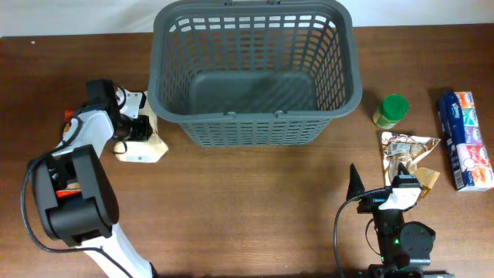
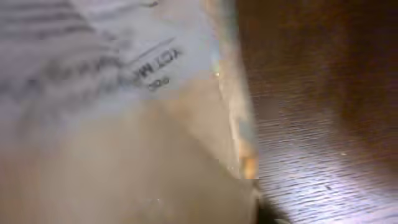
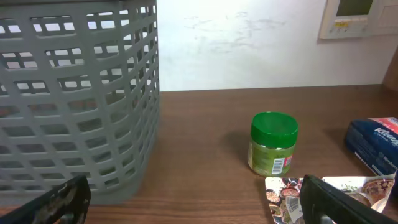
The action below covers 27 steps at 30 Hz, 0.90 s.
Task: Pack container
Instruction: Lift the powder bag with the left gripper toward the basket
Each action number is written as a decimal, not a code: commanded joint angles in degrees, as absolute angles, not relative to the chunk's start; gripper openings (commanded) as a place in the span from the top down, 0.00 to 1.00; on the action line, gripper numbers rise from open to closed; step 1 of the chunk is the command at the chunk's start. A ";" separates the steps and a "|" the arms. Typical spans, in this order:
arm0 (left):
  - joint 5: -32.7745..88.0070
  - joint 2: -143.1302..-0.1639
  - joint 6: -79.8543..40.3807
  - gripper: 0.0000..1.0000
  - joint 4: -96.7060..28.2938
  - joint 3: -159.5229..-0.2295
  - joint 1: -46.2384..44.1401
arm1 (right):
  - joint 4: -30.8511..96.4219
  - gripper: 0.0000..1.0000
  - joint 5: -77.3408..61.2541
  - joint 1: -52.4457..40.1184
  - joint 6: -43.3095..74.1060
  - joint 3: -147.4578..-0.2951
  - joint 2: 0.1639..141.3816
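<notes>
Blurred and filling the left wrist camera, a pale printed packet [image 2: 124, 124] lies on the dark wooden table [image 1: 255, 201], just left of the container [image 1: 255, 116]. The left gripper [image 1: 137, 127] sits low over this packet; whether its jaws are clamped on it cannot be told. The container, a large grey slotted basket, stands upright at the table's far middle, its solid base showing. At front right the right gripper [image 3: 194, 186] rests with jaws spread wide, one finger at the near edge of a foil snack packet [image 1: 409, 150]. A green-lidded jar [image 3: 272, 143] stands beyond, a blue box [image 1: 465, 140] further right.
</notes>
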<state>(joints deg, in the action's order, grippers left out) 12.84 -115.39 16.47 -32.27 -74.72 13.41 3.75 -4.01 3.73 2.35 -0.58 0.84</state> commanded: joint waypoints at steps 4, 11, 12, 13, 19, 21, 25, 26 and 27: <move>12.60 -117.62 15.90 0.98 -33.01 -74.39 13.45 | 4.01 0.01 -4.73 4.16 1.91 -0.32 0.19; 12.60 -114.85 15.81 0.98 -37.17 -79.09 13.54 | 4.01 0.01 -4.73 4.16 1.91 -0.32 0.19; 12.56 -114.26 15.62 0.98 -38.09 -80.29 13.54 | 4.01 0.01 -4.73 4.16 1.91 -0.32 0.19; 12.53 -113.34 15.22 0.98 -39.27 -82.13 13.56 | 4.01 0.01 -4.73 4.16 1.91 -0.32 0.19; 11.90 -107.39 13.06 0.98 -44.31 -94.30 13.56 | 4.01 0.01 -4.73 4.16 1.91 -0.32 0.19; 11.90 -104.64 13.06 0.98 -46.00 -100.33 13.54 | 4.01 0.01 -4.73 4.16 1.91 -0.32 0.19; 11.99 -100.29 11.53 0.98 -46.76 -108.38 13.47 | 4.01 0.01 -4.73 4.16 1.91 -0.32 0.19; 12.21 -99.39 11.55 0.98 -46.81 -109.78 13.34 | 4.01 0.01 -4.73 4.16 1.91 -0.32 0.19; 12.21 -98.32 11.55 0.98 -46.81 -111.22 13.10 | 4.01 0.01 -4.73 4.16 1.91 -0.32 0.19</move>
<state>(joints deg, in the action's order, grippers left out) 11.55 -105.36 13.15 -46.96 -105.06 13.41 3.75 -4.01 3.73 2.33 -0.58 0.84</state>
